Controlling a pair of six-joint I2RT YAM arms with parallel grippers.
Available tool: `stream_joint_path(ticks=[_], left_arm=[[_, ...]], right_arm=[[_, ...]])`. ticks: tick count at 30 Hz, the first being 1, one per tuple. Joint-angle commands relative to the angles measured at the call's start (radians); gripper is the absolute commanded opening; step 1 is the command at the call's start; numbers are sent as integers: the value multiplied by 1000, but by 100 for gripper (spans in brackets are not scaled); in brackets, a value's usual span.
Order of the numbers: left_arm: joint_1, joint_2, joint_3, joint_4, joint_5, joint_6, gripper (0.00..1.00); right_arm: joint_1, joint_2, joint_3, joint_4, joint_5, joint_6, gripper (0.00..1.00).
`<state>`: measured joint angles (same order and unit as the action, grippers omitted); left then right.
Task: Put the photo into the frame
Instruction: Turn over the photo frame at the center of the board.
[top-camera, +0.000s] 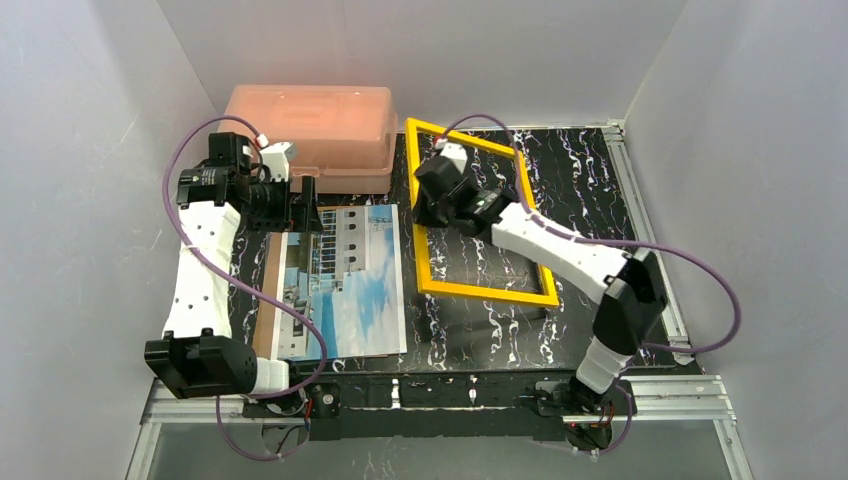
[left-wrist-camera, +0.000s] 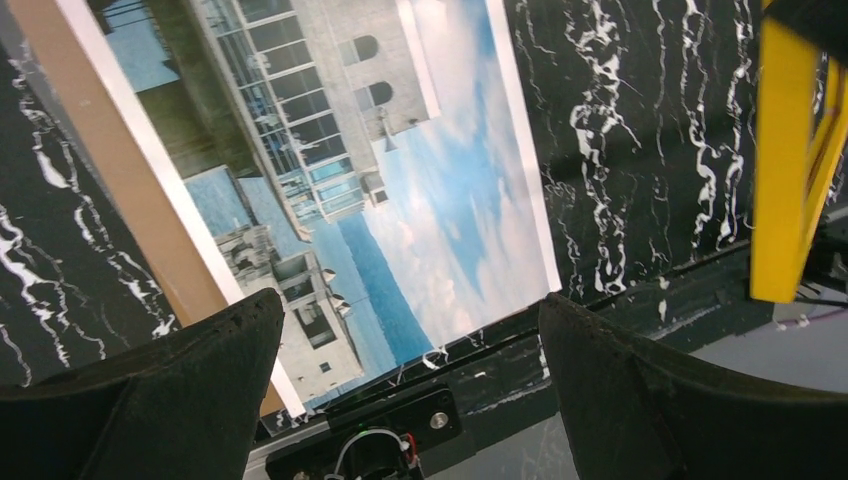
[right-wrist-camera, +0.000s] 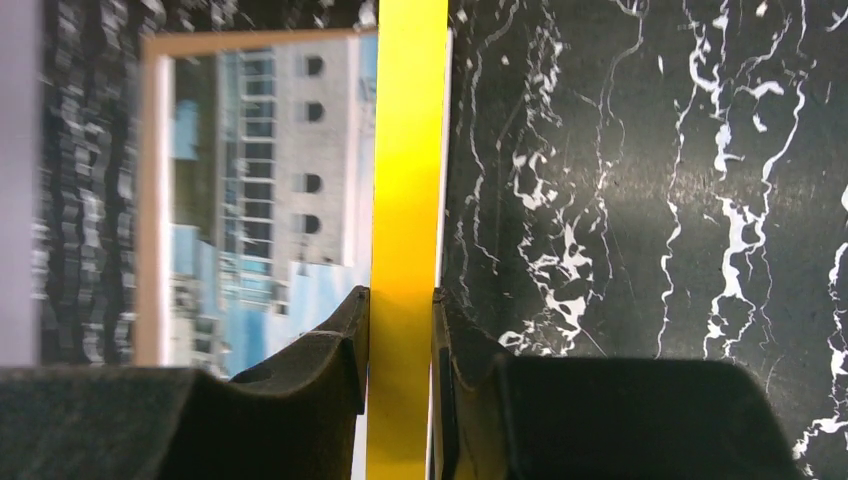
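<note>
The photo (top-camera: 345, 285), blue sky and a white building, lies face up on a brown backing board (top-camera: 267, 300) at the left of the table. My left gripper (top-camera: 303, 208) hangs open over the photo's far edge; in the left wrist view the photo (left-wrist-camera: 440, 190) shows between the wide-apart fingers of the gripper (left-wrist-camera: 410, 305), which hold nothing. The yellow frame (top-camera: 487, 292) sits right of the photo. My right gripper (top-camera: 424, 216) is shut on its left bar. In the right wrist view the gripper (right-wrist-camera: 400, 300) has both pads pressed against the yellow frame (right-wrist-camera: 408, 150), with the photo (right-wrist-camera: 290, 200) beyond.
A pink plastic box (top-camera: 310, 125) stands at the back, behind the left gripper and beside the frame's far left corner. The table (top-camera: 590, 180) is black with white marbling. White walls close in on three sides. The frame's edge (left-wrist-camera: 785, 170) shows at the right of the left wrist view.
</note>
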<state>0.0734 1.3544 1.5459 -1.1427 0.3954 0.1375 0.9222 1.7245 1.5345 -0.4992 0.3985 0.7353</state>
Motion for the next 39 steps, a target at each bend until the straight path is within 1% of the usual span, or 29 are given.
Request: stream_joint_path(ticks=[1,6,10,13,15,18,23,29,32,37,39], left_arm=[[-40,-7,20,-44,82,-13,98],[-60,0,2,-3,138,-46,98],[-133,7,-13,58,197,-111,98],[-165,-23,-74,200,250,-235,98],[-199,-32,-102,282,263,-285,98],[-251,13,-70,310,273,-325,98],[-270,59,-105,445,341,-434,98],[-309,117,-118,543,360,-472,98],[-321,132,-130,582,351,-475,98],[-323,148,-167,630,306,-464,98],[-324,158,-186,648,312,-476,98]], right_arm=[[-45,-124,100,18,-115,26,1],[-64,-195,188,10,-187,56,1],[-71,-248,201,79,-277,109,1],[-75,-306,141,243,-361,191,1],[-76,-344,96,337,-389,252,1],[-78,-386,55,457,-432,337,1],[-83,-415,8,639,-487,507,1],[-83,-421,17,705,-494,621,1],[-83,-421,3,766,-509,674,1],[-84,-420,2,812,-517,706,1],[-83,-422,-13,841,-514,721,1]])
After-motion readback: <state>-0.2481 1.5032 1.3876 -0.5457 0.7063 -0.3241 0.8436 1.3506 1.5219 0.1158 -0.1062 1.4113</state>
